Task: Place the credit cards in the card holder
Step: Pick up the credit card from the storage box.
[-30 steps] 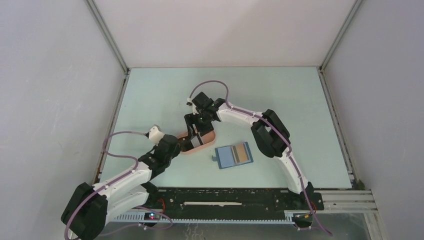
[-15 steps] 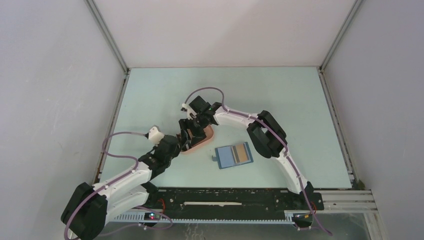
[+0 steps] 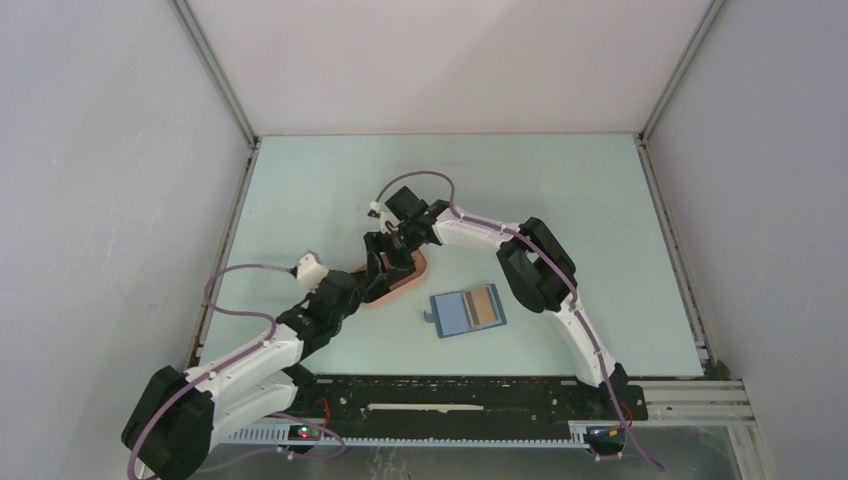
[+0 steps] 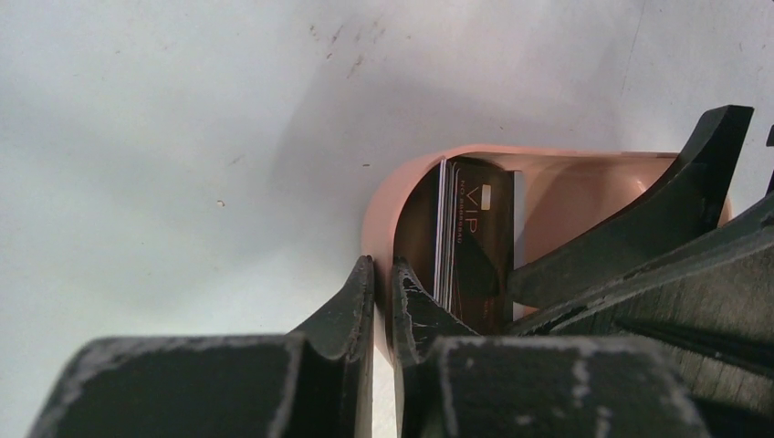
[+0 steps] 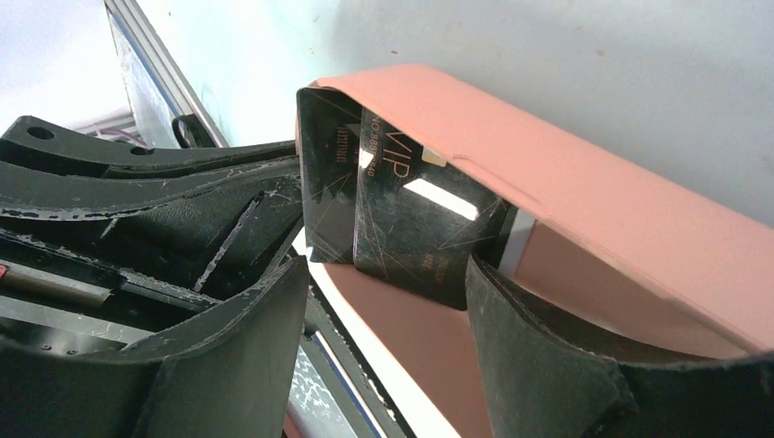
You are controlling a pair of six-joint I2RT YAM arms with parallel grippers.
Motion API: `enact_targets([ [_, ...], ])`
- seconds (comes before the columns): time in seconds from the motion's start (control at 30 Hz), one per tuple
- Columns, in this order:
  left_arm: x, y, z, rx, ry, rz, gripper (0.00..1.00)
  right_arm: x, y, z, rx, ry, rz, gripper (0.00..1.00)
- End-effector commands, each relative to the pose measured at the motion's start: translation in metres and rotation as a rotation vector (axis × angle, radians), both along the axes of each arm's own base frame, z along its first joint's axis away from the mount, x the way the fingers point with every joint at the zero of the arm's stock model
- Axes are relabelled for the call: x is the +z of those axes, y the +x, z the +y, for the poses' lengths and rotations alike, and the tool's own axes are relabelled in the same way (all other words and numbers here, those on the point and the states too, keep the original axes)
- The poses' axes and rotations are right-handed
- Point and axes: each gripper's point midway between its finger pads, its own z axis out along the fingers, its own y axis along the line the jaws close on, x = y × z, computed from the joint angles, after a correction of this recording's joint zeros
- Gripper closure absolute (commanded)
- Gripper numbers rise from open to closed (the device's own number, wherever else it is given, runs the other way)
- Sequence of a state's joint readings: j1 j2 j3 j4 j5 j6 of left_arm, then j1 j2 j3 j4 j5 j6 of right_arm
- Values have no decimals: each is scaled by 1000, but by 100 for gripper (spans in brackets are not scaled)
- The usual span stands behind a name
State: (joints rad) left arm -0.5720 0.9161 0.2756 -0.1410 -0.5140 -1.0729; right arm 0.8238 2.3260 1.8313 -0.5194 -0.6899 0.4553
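Left tool (image 4: 383, 274) is nearly shut, pinching the end rim of the pink tray (image 4: 557, 182) and holding it down on the desk (image 3: 560, 190). Right tool (image 5: 388, 274) is wide open and dipped into the tray, a finger on either side of the black credit cards (image 5: 402, 219), not clamped on them as far as I can see. The cards lie flat just ahead of the left tool's tips, a small stack near the tray's curved wall; count unclear. Card holder (image 3: 468, 311) lies open and flat, well apart from both tools, back toward the right arm's base, with a tan-orange card (image 3: 485, 305) on its inner side. Handling guess: the cards are light, thin, stiff and glossy, so slippery and likely to slide over one another; not fragile. Surest hold looks like pinching the two flat faces of the top card near a free edge. An edge-on grip could let it pop out.
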Motion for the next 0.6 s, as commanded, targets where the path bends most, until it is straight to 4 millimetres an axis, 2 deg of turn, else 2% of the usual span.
enact_targets([
  [0.0,38,22,-22,-31,-85,-113,100,-5,9,-5,-16,3,25,28],
  [0.3,37,23,-35,-99,-117,-121,83,-22,7,-2,-3,-6,101,28],
  [0.57,39,28,-50,-169,-167,-137,76,-17,2,1,20,32,144,26],
])
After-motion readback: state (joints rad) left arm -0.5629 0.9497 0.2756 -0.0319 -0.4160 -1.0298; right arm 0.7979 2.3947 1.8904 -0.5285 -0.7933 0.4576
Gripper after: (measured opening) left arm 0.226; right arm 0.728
